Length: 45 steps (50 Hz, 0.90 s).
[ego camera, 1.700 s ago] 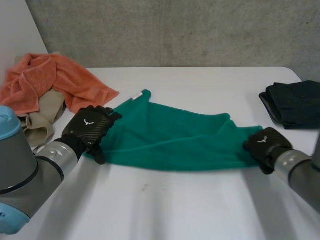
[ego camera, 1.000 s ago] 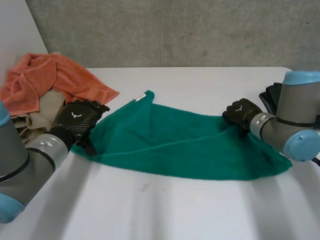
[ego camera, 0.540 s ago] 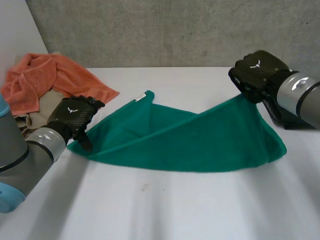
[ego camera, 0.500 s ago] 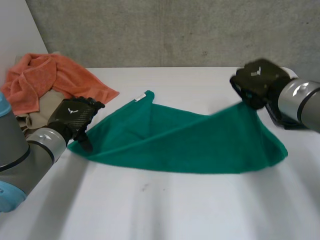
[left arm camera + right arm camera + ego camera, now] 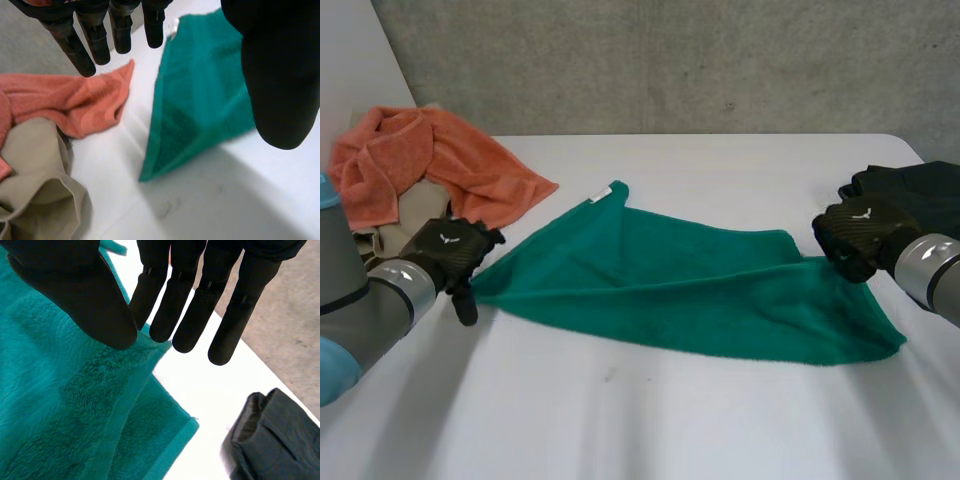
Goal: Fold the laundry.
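A green towel (image 5: 670, 290) lies folded in a long triangle across the middle of the white table (image 5: 650, 420). My left hand (image 5: 445, 250) hovers at its left tip, fingers straight and thumb (image 5: 270, 75) apart. The towel's corner (image 5: 200, 100) lies below that hand, untouched. My right hand (image 5: 855, 235) is low at the right end of the towel's upper layer. In the right wrist view the towel (image 5: 60, 415) rises to that hand, its edge pinched between the thumb (image 5: 75, 295) and the straight fingers (image 5: 160, 300).
An orange towel (image 5: 420, 160) and a beige cloth (image 5: 415, 215) are heaped at the table's back left, close to my left hand. Folded dark clothes (image 5: 920, 195) lie at the back right just behind my right hand, dark clothes (image 5: 270, 440) beyond its fingertips.
My right hand raised the towel's right corner high, then brought it partway down at the right. My left hand drew leftward off the towel's left corner.
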Available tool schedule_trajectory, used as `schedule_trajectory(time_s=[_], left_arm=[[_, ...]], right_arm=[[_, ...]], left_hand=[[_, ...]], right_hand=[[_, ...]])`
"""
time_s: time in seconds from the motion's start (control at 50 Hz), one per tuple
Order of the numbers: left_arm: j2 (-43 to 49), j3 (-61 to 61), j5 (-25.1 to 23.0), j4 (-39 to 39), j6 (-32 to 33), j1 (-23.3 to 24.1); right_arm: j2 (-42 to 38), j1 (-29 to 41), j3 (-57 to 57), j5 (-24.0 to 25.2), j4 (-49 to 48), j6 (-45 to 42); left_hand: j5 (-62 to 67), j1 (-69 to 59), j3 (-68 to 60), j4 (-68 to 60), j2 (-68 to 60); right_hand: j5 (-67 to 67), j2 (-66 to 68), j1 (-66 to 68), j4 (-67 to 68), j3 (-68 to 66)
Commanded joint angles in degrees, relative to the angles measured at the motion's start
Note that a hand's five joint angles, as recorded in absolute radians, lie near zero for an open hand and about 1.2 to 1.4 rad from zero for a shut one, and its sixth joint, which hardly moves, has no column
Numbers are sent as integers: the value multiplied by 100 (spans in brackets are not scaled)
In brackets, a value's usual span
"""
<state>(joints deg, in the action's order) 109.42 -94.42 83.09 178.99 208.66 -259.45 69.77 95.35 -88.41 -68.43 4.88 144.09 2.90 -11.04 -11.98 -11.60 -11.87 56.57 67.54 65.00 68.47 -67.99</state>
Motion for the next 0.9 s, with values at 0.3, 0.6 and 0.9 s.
schedule_trajectory(time_s=[0.3, 0.6, 0.9], left_arm=[[984, 635, -161, 47, 306, -54], [1889, 1206, 234, 759, 834, 254], [1450, 2067, 577, 1603, 711, 675]], right_arm=[[203, -333, -255, 260, 13, 23], [282, -394, -308, 330, 48, 23], [-270, -245, 394, 172, 224, -504]], left_hand=[[2067, -2252, -2159, -2197, -2170], [5073, -5259, -5166, -5203, -5176], [6710, -6896, -6802, -6840, -6813]], right_hand=[[1343, 1246, 1500, 1153, -1201], [1343, 1246, 1500, 1153, -1201], [1343, 1246, 1500, 1153, -1201]])
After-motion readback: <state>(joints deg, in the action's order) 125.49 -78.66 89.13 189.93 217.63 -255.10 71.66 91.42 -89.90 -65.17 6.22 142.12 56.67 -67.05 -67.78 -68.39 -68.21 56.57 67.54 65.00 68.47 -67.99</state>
